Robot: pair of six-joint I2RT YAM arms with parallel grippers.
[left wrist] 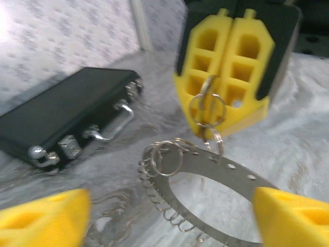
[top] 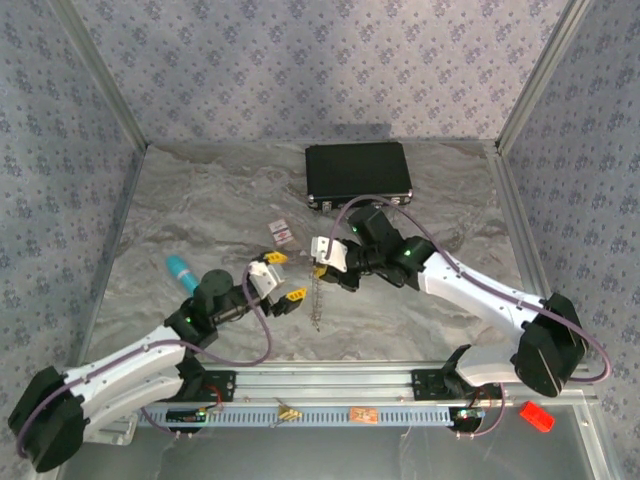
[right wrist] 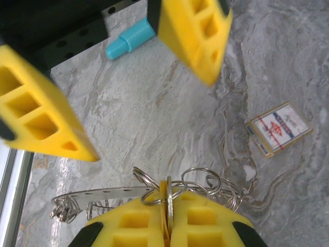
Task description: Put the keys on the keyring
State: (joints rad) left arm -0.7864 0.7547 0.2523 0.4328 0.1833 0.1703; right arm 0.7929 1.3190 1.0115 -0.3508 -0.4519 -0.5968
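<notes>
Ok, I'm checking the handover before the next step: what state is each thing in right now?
Left gripper: open, holding nothing.
Right gripper: shut, pinching a small ring of the keyring.
Keyring: hanging from the right gripper.
Black case: closed, lying flat.
Red-and-white box: lying flat, face up.
Blue cylinder: lying on its side.

Robot test booth: fabric walls (top: 300, 60), aluminium frame (top: 330, 382).

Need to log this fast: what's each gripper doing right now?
Left gripper: open, gripping nothing.
Right gripper: shut on a small silver split ring linked to the flat grey metal keyring.
</notes>
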